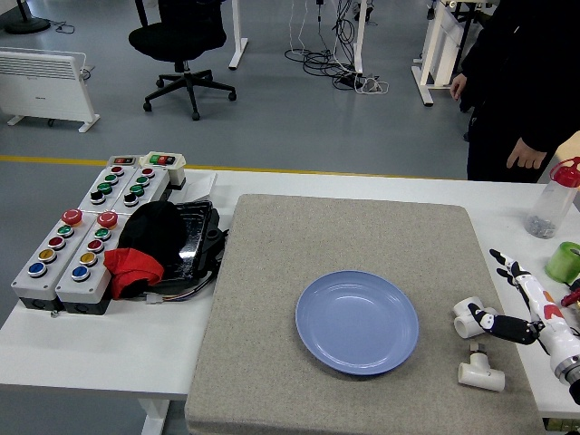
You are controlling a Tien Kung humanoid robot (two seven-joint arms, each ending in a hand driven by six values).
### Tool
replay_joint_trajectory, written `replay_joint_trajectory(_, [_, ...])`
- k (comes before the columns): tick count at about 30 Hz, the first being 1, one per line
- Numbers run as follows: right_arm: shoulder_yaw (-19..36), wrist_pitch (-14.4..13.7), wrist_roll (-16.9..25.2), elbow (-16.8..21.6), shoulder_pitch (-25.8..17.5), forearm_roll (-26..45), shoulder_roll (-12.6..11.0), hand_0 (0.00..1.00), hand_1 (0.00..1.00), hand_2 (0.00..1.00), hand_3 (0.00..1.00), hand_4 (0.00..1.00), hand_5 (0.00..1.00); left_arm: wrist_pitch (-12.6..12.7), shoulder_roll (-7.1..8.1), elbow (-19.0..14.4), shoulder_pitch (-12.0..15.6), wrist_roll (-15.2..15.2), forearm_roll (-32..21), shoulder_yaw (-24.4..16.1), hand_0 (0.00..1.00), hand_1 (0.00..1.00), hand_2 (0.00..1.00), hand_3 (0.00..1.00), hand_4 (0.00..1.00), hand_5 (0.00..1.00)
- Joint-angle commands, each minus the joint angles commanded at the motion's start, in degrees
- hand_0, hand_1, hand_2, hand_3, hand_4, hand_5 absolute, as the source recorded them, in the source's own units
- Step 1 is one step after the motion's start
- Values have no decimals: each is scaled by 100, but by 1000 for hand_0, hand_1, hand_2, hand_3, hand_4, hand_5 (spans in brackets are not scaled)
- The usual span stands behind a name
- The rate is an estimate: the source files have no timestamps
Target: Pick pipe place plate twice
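Observation:
A blue plate [357, 322] lies empty on the grey mat [272, 272], near its middle. Two white pipe fittings lie to the plate's right: one [468, 319] near the mat's right edge, another [479, 372] closer to me. My right hand [521, 308] comes in from the lower right, its fingers spread and holding nothing. One black fingertip rests beside the upper fitting; I cannot tell if it touches. My left arm is out of view.
Grey button boxes [72, 249] and a black tray with a black and red cloth [149, 245] sit at the left. A clear bottle with a red cap [553, 199] and a green cup [565, 263] stand at the right edge. A person in black [521, 82] stands at the far right.

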Motion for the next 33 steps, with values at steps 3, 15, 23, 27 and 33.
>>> replay_joint_trajectory(3, [-69, 113, -71, 9, 6, -209, 3, 998, 959, 998, 998, 801, 272, 0, 2, 0, -6, 1, 0, 1, 709, 741, 716, 655, 398, 998])
replay_joint_trajectory(15, [-386, 81, -283, -171, 65, -315, 113, 998, 964, 998, 998, 844, 360, 3, 7, -1, -15, 12, 11, -8, 708, 740, 716, 654, 398, 998])
replay_joint_trajectory(23, [-521, -316, -338, -484, 210, -474, 149, 998, 957, 998, 980, 842, 380, 2, 9, -3, -18, 16, 13, -5, 708, 741, 716, 655, 398, 998])
replay_joint_trajectory(27, [-519, -212, -413, -584, 266, -482, 137, 998, 946, 998, 939, 836, 381, 1, 10, -6, -15, 24, 35, -13, 709, 741, 716, 655, 398, 998])
replay_joint_trajectory(33, [-624, -216, -478, -705, 314, -420, 142, 958, 920, 997, 922, 827, 388, 1, 3, -12, 8, 38, 72, -30, 709, 741, 716, 655, 398, 998])
